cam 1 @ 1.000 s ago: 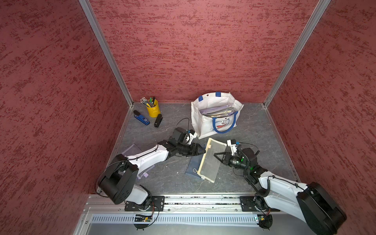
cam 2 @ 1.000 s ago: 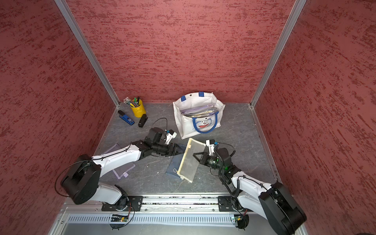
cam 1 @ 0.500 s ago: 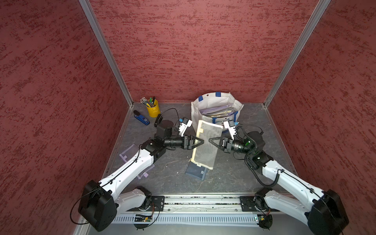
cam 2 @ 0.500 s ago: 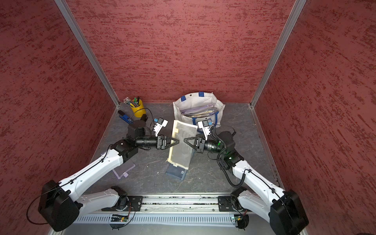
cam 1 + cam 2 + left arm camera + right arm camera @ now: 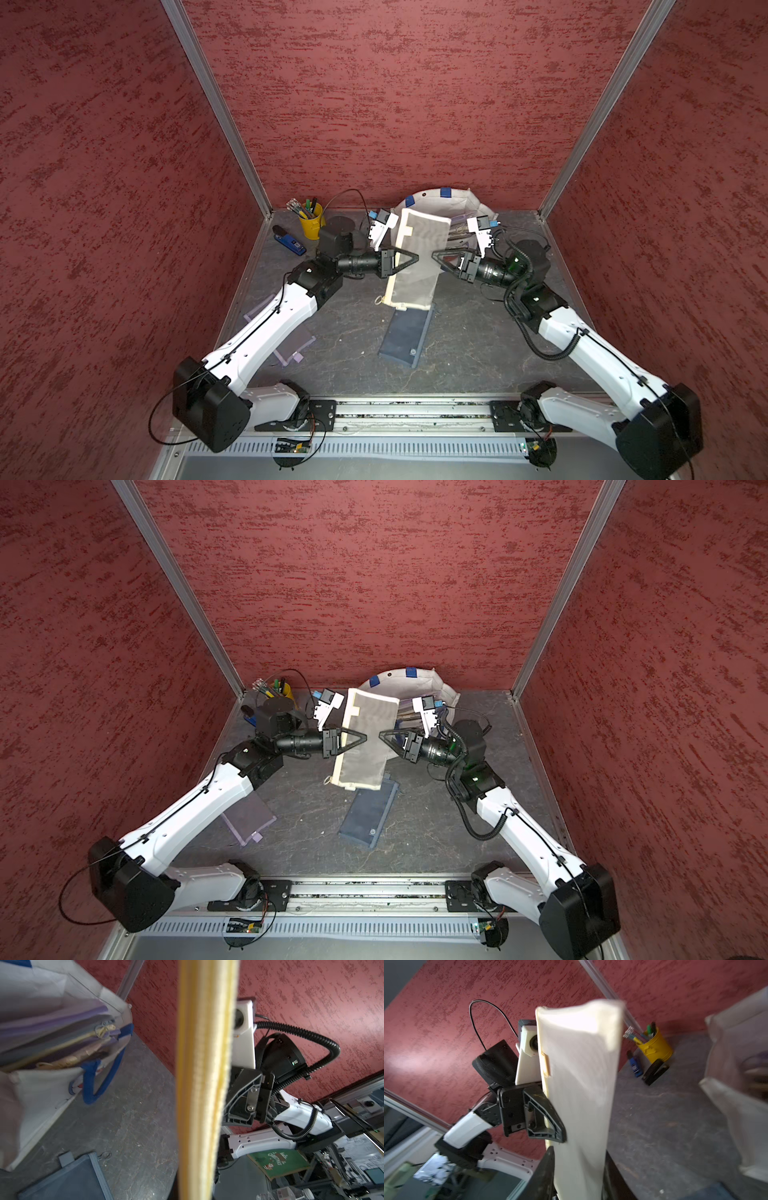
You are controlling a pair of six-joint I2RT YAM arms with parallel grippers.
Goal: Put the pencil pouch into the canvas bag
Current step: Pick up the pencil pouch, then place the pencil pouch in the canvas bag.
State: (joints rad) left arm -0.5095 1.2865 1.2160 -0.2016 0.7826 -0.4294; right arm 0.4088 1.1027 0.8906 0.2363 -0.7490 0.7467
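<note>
Near: flat dark-blue zip case (image 5: pixel 405 336) on grey marbled tabletop (image 5: pixel 353 332), beneath lower end of lifted pencil pouch (image 5: pixel 415 286): cream, thin, limp mesh, zip along one edge, hanging upright in air, short of bag

Left claw (image 5: pixel 413 259) pinched shut on pouch's edge; right claw (image 5: pixel 436 254) with jaws parted around opposite edge, no grip seen

Risk: single edge hold; limp mesh may swing, slip or snag right claw

Far: canvas bag (image 5: pixel 432 201) white, soft-walled, mouth crowded with folders (image 5: pixel 62 1028); pouch could catch rim, buckle wall or perch on top
</note>
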